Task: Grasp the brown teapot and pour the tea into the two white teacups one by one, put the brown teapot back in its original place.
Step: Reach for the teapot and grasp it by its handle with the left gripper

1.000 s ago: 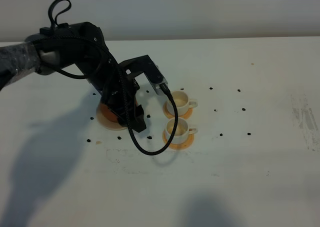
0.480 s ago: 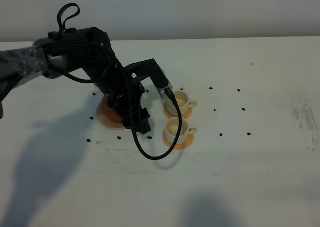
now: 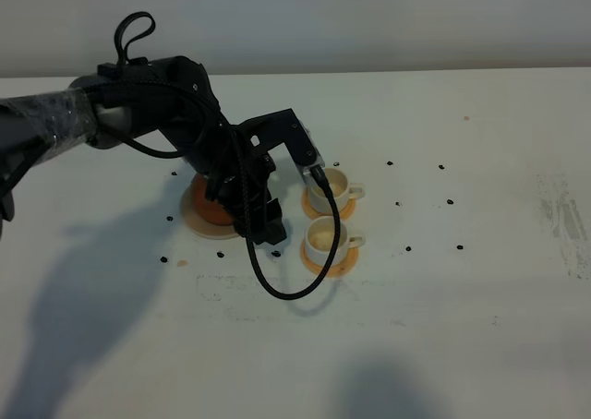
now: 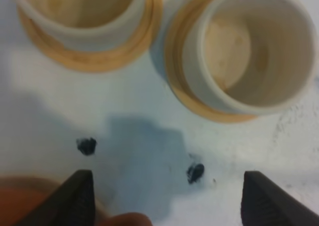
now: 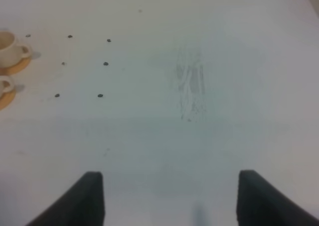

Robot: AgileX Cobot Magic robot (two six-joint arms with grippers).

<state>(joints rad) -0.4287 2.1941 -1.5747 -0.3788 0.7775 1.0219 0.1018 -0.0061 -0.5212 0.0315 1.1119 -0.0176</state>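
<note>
In the high view the left arm (image 3: 222,174) covers most of the teapot (image 3: 209,212). Only an orange-brown sliver shows, and its lid, spout and handle are hidden, as is much of the saucer (image 3: 197,226). The left wrist view is blurred: the teapot is a brown smear cut by the edge, one cup (image 4: 84,9) and its coaster (image 4: 89,61) are cropped, and the second cup (image 4: 249,47) hides its handle. Whether tea stands in either cannot be told. The left gripper (image 4: 169,198) and right gripper (image 5: 172,196) show only finger ends, cut by the edge. In the right wrist view both cups are small and cropped.
</note>
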